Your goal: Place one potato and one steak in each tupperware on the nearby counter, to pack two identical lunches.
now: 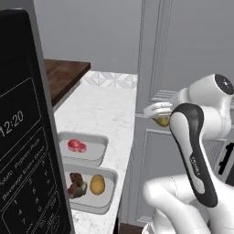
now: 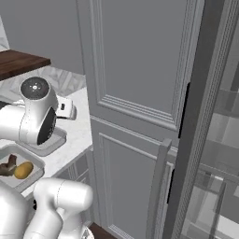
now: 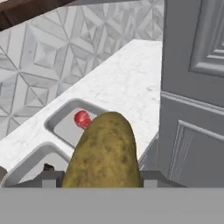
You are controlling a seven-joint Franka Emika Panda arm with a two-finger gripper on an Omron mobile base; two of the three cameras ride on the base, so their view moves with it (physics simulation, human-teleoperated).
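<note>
Olive-yellow potato [image 3: 105, 153] sits clenched in the gripper [image 1: 161, 119] off the bench [image 1: 105, 109] edge, long axis along the fingers, with the steak-only far tupperware [image 1: 98, 153] lying ahead and below.

Olive potato [image 3: 105, 151] held aloft; near tupperware [image 1: 104, 196] full.
</note>
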